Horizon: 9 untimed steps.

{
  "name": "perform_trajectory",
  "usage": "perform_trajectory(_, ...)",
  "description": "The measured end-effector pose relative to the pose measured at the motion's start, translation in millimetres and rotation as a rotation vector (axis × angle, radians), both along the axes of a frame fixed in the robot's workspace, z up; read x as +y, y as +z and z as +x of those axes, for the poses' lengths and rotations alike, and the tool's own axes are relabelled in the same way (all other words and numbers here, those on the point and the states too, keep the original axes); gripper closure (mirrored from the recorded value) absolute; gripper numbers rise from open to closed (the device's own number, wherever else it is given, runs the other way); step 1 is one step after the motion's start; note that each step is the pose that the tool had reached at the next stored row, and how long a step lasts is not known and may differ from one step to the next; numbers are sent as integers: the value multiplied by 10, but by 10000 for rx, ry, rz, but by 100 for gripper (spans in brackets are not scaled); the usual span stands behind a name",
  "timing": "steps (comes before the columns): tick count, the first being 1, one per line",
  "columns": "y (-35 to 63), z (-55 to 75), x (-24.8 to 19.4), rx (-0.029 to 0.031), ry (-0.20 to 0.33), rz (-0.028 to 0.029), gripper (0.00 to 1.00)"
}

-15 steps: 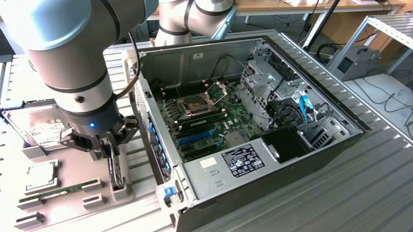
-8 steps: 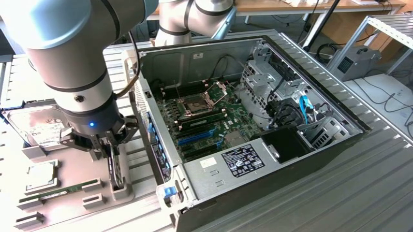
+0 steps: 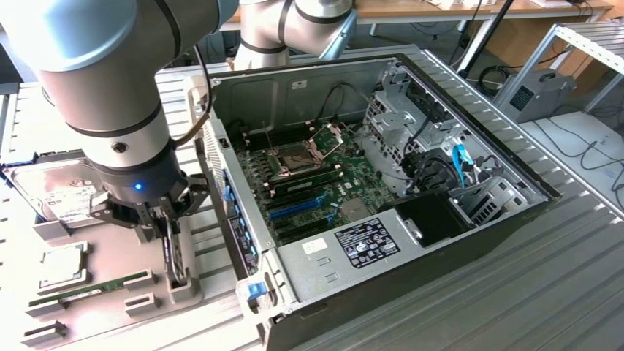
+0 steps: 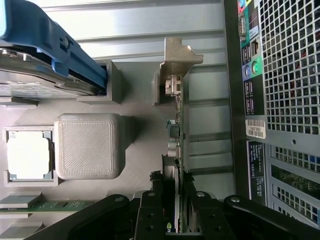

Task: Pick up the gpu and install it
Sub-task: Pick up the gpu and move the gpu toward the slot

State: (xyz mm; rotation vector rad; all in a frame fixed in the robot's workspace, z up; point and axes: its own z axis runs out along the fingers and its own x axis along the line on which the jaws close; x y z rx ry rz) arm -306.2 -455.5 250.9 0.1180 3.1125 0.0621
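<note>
The gpu [image 3: 174, 257] stands on edge in the grey parts tray [image 3: 190, 292], to the exterior view's left of the open computer case [image 3: 487, 219]. In the wrist view the gpu [image 4: 181, 125] shows edge-on: a thin green board with a silver end bracket [image 4: 179, 54] resting against a grey slot block. My gripper [image 3: 168, 232] reaches straight down over it. Its black fingers [image 4: 152, 207] press on both sides of the card's near end, so my gripper [image 4: 172, 205] is shut on it. The card still sits in its holder.
On the tray lie a silver hard drive [image 3: 58, 196], a CPU [image 3: 61, 265] and a RAM stick [image 3: 93, 287]. The case's motherboard [image 3: 312, 183] lies exposed, with blue slots [image 3: 292, 208]. The case's perforated rear wall [image 4: 285, 75] stands close beside the card.
</note>
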Motion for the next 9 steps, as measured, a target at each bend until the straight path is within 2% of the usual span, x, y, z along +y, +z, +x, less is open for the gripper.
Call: perform_trajectory(9,22,0,4,0,1,0,74)
